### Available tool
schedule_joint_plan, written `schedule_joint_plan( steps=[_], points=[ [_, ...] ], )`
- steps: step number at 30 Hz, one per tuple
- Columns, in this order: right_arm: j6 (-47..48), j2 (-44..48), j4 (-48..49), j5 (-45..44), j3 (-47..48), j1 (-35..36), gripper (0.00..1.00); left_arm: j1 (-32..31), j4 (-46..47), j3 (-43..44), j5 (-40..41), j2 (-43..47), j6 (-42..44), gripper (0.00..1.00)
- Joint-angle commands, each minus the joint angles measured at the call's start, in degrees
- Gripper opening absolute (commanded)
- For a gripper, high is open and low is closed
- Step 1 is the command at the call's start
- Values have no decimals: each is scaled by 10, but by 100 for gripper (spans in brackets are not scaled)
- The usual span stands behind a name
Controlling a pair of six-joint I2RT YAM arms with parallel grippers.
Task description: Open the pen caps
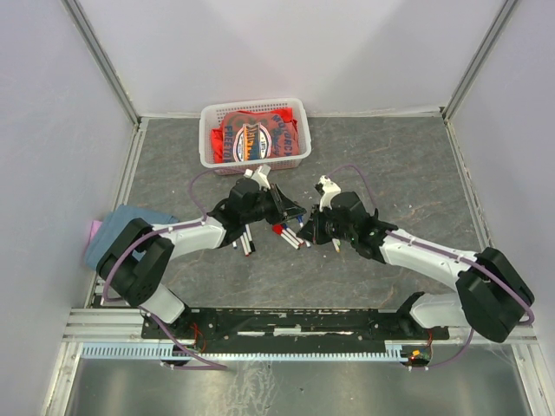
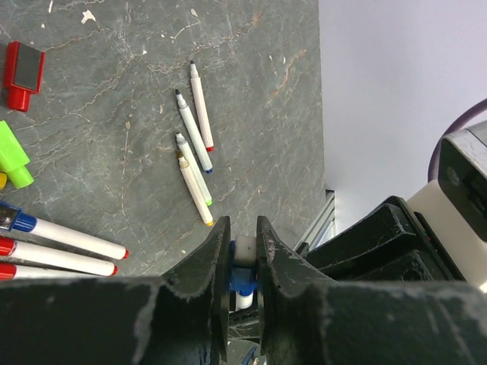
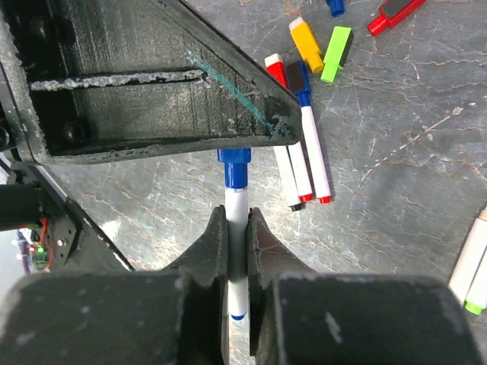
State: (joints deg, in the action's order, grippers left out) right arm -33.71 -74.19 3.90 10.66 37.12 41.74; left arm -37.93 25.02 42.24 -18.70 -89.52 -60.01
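We're holding one blue pen (image 3: 237, 199) between both arms, above the tabletop (image 1: 390, 156). The left gripper (image 2: 242, 232) jaws are clenching its blue cap (image 3: 234, 169), and the right gripper (image 3: 237, 218) jaws are pinching the white barrel.

Risks we're watching:
- The barrel looks thin and slick, so the right jaws may be sliding along it instead of freeing the cap.
- Any off-axis pull could bend the pen rather than separate it.
- When the cap pops, the recoil could fling the pen or cap into the loose pens (image 2: 194, 152) and loose caps (image 3: 307, 42) lying below.
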Motion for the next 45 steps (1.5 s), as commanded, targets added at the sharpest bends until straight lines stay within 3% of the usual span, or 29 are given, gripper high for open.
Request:
schedule_joint_plan(
  steps=[1,8,17,24,32,38,45],
  points=[
    [-3,-8,34,15,4,-8,2,5,47,-1,-24,-6,-21,3],
    [34,-32,-30,-61,22,-7,1,5,-10,49,45,-36,-31,3],
    [96,-50,-113,-260,40,37,1,2,-68,134,170,-84,-67,3],
    [89,-55,-109,-247,31,37,1,1,-131,154,192,-97,26,3],
    [77,-94,-112,-259,42,37,3,-1,-248,131,309,-54,162,3],
    [77,-120,-133,-278,59,37,10,-1,-293,126,371,-44,200,3],
    [75,-134,-149,-296,68,37,18,-1,-300,118,386,-59,208,5]
  ],
)
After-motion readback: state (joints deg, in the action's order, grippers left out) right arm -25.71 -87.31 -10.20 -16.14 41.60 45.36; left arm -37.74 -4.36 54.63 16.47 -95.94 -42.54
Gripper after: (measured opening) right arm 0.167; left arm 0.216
